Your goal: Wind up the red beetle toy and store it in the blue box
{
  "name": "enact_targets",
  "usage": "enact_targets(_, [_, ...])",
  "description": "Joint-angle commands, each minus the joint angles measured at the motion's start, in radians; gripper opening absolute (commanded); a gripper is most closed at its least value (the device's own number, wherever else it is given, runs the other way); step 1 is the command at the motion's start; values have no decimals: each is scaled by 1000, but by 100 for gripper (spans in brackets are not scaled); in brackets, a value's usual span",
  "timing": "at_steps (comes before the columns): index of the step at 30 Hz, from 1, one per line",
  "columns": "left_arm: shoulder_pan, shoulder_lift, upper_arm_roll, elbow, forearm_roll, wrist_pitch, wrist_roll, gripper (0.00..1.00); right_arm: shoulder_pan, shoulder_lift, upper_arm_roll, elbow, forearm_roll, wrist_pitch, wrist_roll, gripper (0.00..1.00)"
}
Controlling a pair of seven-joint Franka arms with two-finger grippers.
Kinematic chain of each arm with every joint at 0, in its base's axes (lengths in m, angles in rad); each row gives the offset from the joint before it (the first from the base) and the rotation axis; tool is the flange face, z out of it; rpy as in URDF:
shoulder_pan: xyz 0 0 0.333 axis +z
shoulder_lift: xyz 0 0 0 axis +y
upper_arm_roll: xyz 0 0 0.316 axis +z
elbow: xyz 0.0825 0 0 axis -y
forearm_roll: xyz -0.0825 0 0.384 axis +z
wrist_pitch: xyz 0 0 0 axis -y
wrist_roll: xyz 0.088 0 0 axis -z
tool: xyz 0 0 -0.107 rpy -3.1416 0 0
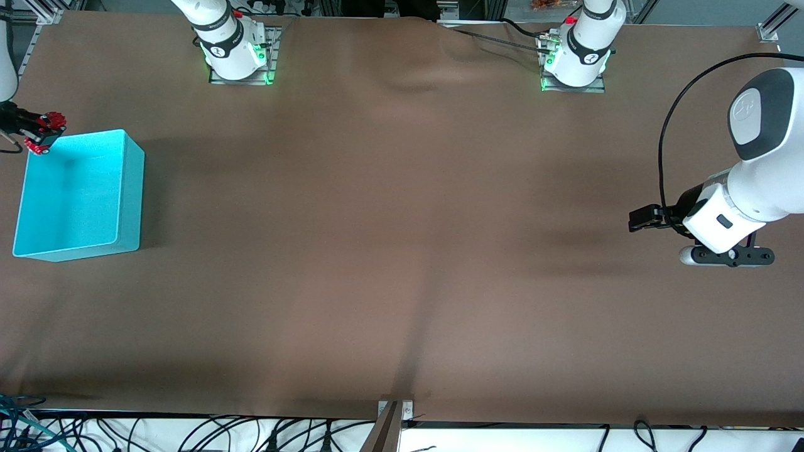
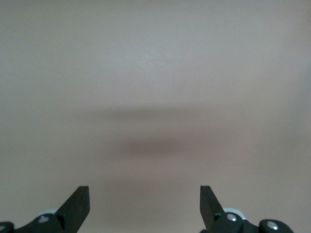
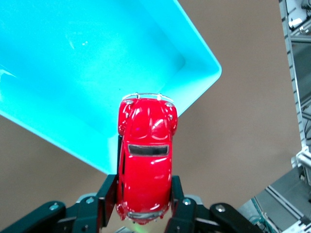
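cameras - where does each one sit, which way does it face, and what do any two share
Front view: high across the table, facing both bases; shows the left gripper over bare table.
Left wrist view: on the left wrist, looking down at bare table between open fingers.
Right wrist view: on the right wrist, looking down past the right gripper holding the red beetle toy.
Shared: front and right wrist views both show toy and blue box.

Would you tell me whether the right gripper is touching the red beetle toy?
Touching: in the right wrist view, the right gripper's fingers press both sides of the red beetle toy.
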Motion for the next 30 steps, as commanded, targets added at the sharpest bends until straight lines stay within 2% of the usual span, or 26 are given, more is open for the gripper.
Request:
enact_targets(1, [2, 0, 1, 11, -18, -17, 0, 100, -33, 59, 11, 71, -31, 16, -71, 0])
enact_targets(6, [0, 0, 2, 9, -18, -17, 1, 100, -36, 56, 11, 72, -52, 25, -82, 0])
enact_targets(11, [2, 0, 1, 11, -18, -17, 3, 100, -44, 55, 11, 100, 9, 20, -91, 0])
enact_targets(19, [0, 0, 2, 9, -18, -17, 3, 100, -79, 90, 23, 106, 28, 40, -129, 0])
enact_targets(24, [0, 0, 1, 9, -18, -17, 1, 100, -112, 87, 69, 102, 28, 86, -154, 0])
enact_targets(30, [0, 0, 1, 9, -18, -17, 5, 100, -119, 73, 88, 97, 28, 92, -203, 0])
